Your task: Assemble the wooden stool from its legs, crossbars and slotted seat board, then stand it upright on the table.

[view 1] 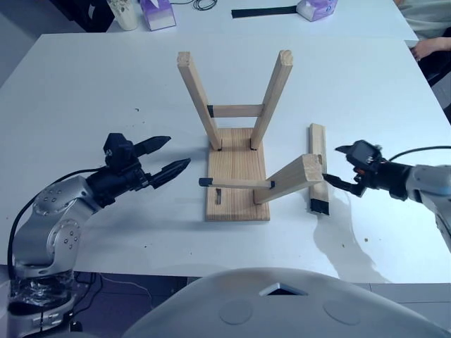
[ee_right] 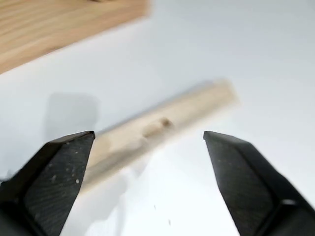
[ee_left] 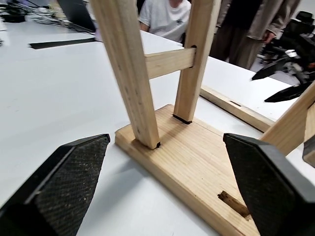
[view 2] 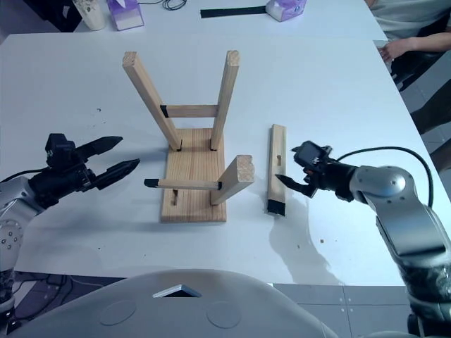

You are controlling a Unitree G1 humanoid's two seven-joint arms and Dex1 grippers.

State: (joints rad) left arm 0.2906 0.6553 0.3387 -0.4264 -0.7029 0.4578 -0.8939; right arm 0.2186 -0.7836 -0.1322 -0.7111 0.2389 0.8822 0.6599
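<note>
The slotted seat board lies flat mid-table. Two legs stand upright in its far end, joined by a crossbar. A third leg leans tilted over the board's right side, and a thin crossbar sticks out of it to the left. The last leg lies loose on the table to the right. My left gripper is open just left of the board, level with the standing legs. My right gripper is open beside the loose leg, holding nothing.
At the back of the table are a cup, two tissue boxes and a black strip. A person's hand rests at the far right corner. Bare table lies left and front of the board.
</note>
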